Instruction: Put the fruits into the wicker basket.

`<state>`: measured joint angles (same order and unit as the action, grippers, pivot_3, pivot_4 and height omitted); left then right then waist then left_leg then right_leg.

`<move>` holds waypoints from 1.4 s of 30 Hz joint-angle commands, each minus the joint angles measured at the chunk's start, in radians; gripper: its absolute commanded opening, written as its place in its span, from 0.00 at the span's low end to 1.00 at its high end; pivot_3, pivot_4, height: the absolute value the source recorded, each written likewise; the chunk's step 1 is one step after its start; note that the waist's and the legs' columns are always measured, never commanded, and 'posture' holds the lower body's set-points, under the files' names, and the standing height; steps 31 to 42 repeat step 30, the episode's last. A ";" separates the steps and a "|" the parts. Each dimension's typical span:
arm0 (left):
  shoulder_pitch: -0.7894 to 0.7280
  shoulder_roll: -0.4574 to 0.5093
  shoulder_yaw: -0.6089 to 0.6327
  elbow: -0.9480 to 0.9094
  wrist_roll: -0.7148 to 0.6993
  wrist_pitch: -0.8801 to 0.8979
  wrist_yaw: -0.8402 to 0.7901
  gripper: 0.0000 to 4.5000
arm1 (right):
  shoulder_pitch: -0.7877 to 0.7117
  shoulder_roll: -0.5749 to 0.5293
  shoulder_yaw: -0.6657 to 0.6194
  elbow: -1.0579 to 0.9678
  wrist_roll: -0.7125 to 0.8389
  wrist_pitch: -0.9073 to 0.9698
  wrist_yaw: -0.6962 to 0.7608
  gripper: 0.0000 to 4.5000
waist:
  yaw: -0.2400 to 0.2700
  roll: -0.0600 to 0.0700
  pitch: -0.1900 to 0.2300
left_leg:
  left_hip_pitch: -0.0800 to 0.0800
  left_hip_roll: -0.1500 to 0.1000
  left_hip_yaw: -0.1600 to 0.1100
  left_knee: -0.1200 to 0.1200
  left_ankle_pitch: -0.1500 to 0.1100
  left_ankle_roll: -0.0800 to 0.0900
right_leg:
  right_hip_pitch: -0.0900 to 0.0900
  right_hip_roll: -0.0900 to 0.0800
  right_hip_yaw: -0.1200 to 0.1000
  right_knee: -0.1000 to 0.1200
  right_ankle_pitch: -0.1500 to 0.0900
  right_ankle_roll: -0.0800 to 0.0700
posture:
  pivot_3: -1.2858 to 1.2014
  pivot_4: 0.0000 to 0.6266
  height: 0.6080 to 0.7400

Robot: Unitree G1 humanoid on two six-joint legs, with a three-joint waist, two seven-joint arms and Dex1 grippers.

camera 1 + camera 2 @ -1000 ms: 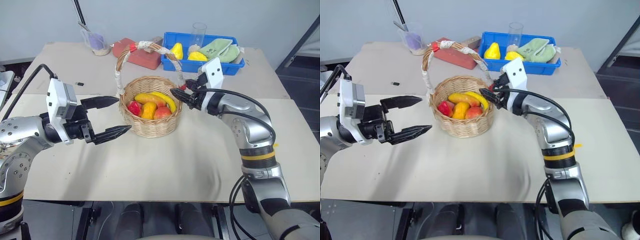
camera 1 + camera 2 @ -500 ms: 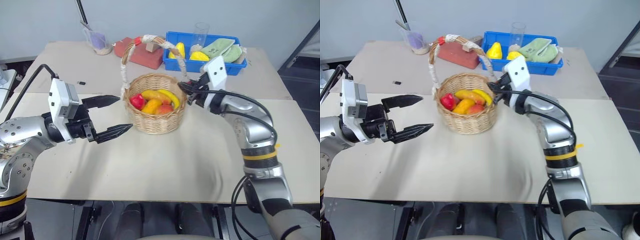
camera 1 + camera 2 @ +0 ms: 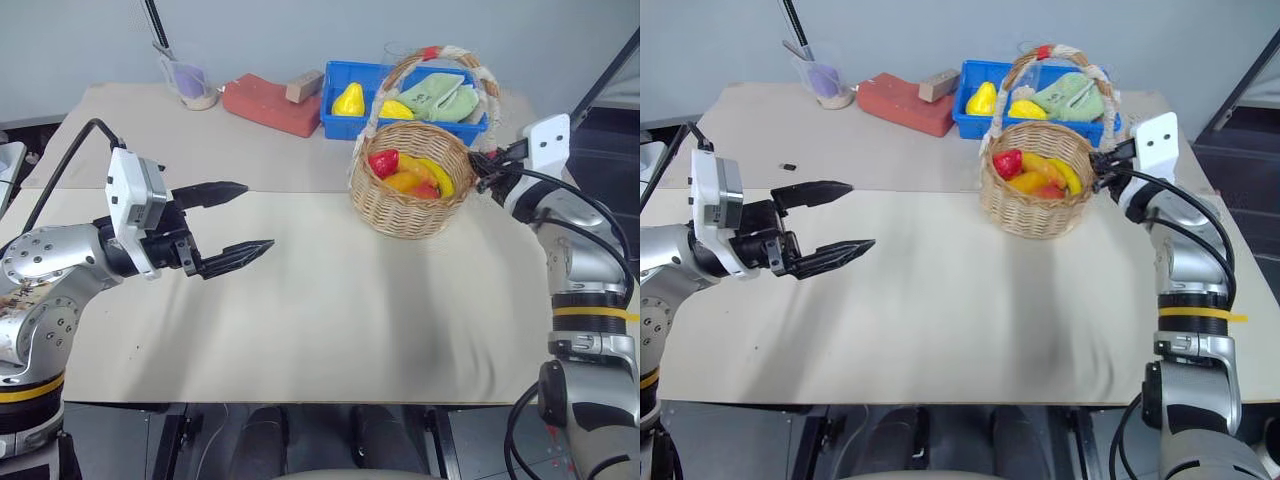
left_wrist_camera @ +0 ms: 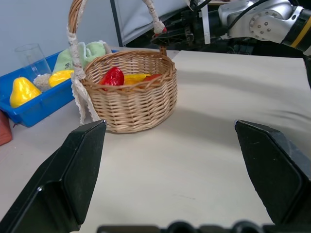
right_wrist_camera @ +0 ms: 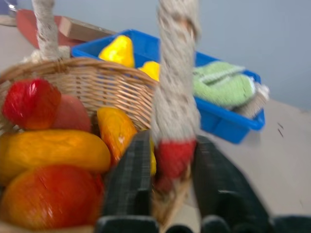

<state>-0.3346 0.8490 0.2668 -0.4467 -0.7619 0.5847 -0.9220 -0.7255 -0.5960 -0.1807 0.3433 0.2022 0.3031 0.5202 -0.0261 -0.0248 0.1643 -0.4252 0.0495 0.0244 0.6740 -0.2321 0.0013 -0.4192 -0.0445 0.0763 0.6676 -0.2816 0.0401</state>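
Note:
The wicker basket [image 3: 405,212] stands on the table's right side, just in front of the blue tray. Inside it lie the fruits: a red-and-yellow one [image 5: 48,199], a smaller pinkish one [image 5: 73,114], a red piece [image 3: 383,162] and a yellow banana [image 3: 441,176]. My right gripper [image 3: 478,170] is at the basket's right side, shut on the red lower end of the handle [image 5: 172,155], with one finger on each side. My left gripper [image 3: 256,215] hovers open and empty over the table's left half, far from the basket.
The blue tray [image 3: 338,126] at the back holds yellow fruits [image 3: 349,100] and a green cloth [image 3: 432,90]. A red block [image 3: 268,103] and a plastic cup [image 3: 190,85] stand at the back left. The table's right edge is close to my right arm.
My right gripper has pulled the basket by its handle from the table's middle to the right and back, up to the blue tray. The left gripper has stayed put and open.

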 commanded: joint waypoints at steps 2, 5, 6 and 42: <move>-0.001 0.006 0.019 0.000 0.015 -0.018 0.009 1.00 | 0.004 -0.017 -0.059 -0.088 0.069 0.055 0.018 0.72 | 0.002 0.000 0.000 | 0.000 0.000 0.000 0.000 0.000 0.000 | 0.000 0.000 0.000 0.000 0.000 0.000 | 0.52 0.24 1.00; 0.032 0.006 0.036 0.011 0.041 -0.019 0.031 1.00 | 0.058 -0.056 -0.065 -0.152 0.109 0.104 0.093 0.95 | 0.007 0.000 0.000 | 0.000 0.000 0.000 0.000 0.000 0.000 | 0.000 0.000 0.000 0.000 0.000 0.000 | 0.52 0.24 1.00; 0.044 0.007 0.041 0.015 0.053 -0.025 0.039 1.00 | 0.078 -0.070 -0.066 -0.175 0.124 0.120 0.121 1.00 | 0.008 0.000 0.000 | 0.000 0.000 0.000 0.000 0.000 0.000 | 0.000 0.000 0.000 0.000 0.000 0.000 | 0.52 0.24 1.00; 0.388 0.147 0.231 0.166 0.320 -0.096 0.025 1.00 | 0.318 -0.414 -0.053 -0.375 0.194 0.144 0.534 1.00 | 0.012 0.000 0.000 | 0.001 0.001 0.003 -0.001 0.000 0.000 | 0.000 -0.001 0.000 -0.002 0.000 0.000 | 0.52 0.24 1.00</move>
